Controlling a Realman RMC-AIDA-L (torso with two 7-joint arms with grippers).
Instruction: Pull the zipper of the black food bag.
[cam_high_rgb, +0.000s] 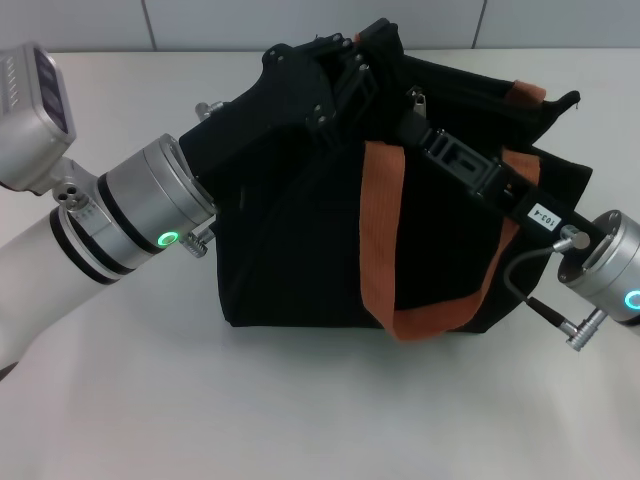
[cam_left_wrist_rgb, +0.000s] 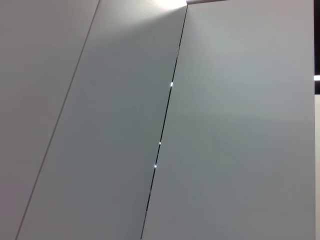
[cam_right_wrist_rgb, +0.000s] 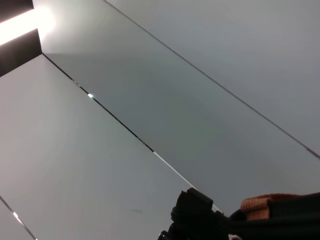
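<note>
The black food bag stands in the middle of the white table in the head view, with an orange-brown strap hanging down its front. The small silver zipper lies on the bag's top, just right of the middle. My left gripper comes in from the left and holds the bag's top near the middle. My right gripper reaches in from the right across the top and ends just below the zipper. Black on black hides how each gripper stands. The right wrist view shows a bit of the orange strap and a black shape.
The white table runs around the bag, with a tiled wall behind it. A second orange strap end shows at the bag's far right. The left wrist view shows only grey wall panels.
</note>
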